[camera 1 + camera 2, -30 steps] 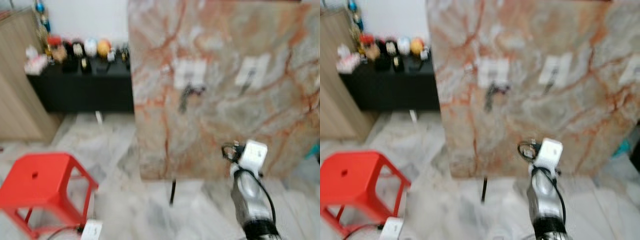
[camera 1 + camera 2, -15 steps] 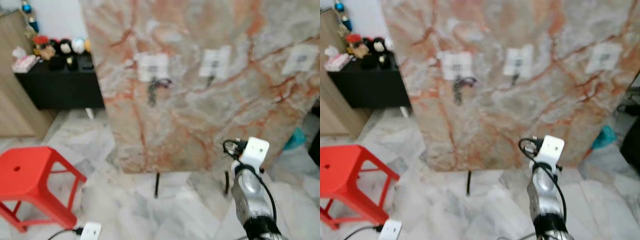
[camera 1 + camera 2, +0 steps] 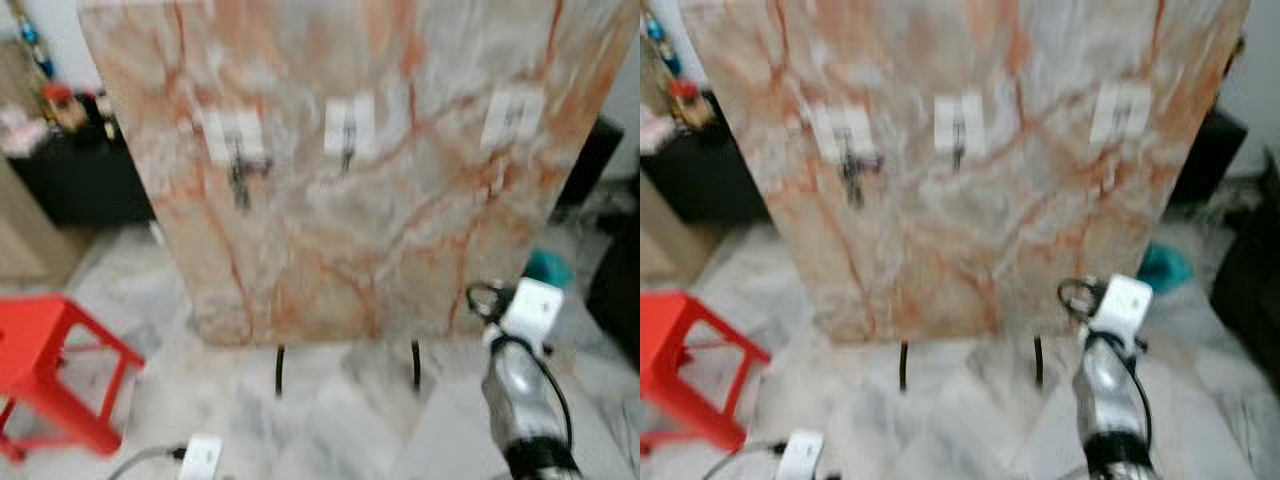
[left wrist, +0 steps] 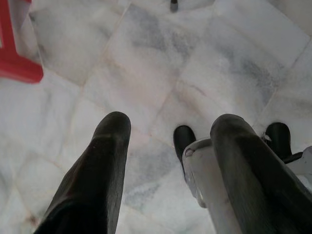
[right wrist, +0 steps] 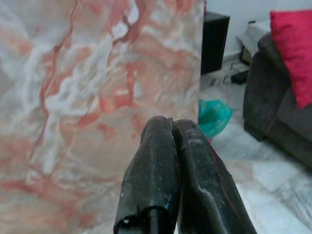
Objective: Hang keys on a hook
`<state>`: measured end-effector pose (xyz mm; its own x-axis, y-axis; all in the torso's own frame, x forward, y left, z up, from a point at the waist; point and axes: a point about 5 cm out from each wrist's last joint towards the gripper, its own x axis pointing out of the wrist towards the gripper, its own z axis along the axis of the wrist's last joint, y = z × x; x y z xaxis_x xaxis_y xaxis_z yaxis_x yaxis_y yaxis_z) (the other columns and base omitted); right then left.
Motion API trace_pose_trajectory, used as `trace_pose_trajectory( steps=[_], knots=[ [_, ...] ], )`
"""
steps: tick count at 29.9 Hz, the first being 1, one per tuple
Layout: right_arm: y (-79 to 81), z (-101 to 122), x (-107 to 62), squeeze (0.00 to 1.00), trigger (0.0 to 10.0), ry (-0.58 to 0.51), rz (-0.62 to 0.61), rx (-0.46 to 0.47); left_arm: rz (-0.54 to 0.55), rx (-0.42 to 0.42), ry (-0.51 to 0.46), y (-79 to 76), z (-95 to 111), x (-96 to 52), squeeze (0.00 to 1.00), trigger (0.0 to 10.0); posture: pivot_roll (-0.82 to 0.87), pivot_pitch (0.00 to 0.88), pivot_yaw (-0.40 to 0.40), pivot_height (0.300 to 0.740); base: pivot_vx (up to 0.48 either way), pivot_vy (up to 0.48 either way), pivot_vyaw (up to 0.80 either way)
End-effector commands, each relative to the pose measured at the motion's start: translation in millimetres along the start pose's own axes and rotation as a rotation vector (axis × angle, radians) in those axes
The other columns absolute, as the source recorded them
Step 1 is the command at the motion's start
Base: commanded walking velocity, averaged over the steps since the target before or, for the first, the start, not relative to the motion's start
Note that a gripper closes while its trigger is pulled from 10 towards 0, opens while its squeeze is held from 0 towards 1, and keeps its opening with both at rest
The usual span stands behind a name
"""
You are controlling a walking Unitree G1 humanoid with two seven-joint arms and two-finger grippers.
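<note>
A tall orange-veined marble board (image 3: pixel 330 230) stands in front of me with three white hook plates. A dark bunch of keys (image 3: pixel 240 182) hangs under the left plate (image 3: pixel 230 135). Something small and dark hangs at the middle plate (image 3: pixel 348 122); the right plate (image 3: pixel 512 112) is too blurred to read. My right arm (image 3: pixel 520 395) is raised at the lower right, short of the board. The right gripper (image 5: pixel 171 126) is shut, with nothing visible between its fingers. My left gripper (image 4: pixel 170 123) hangs open over the marble floor.
A red stool (image 3: pixel 45 350) stands at the left, with the white housing on my left arm's wrist nearby. A black cabinet (image 3: pixel 70 175) sits behind the board's left edge. A teal bag (image 3: pixel 548 268) and a dark sofa (image 5: pixel 278 107) are on the right.
The whole view has swung to the right, so the board now sits centred and its third plate shows. My right arm holds the same raised pose.
</note>
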<state>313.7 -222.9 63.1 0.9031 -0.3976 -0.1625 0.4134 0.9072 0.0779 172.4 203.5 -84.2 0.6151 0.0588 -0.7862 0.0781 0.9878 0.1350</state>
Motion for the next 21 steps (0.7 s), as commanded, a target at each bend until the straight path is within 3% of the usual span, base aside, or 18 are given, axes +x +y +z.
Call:
trace_pose_trajectory(
  steps=[1,21],
  knots=[
    [9.5,4.5,0.7,0.0,10.0,-0.015,0.014,0.01,0.02,-0.004,0.002,6.7,-0.3,-0.5,0.0,10.0,-0.04,0.0,-0.012,0.74,0.0,0.0,0.0],
    [10.6,11.2,3.2,0.0,10.0,-0.038,-0.039,0.028,0.014,-0.017,-0.03,8.4,9.1,1.3,0.0,10.0,-0.04,0.0,0.007,0.74,0.0,0.0,0.0]
  ],
)
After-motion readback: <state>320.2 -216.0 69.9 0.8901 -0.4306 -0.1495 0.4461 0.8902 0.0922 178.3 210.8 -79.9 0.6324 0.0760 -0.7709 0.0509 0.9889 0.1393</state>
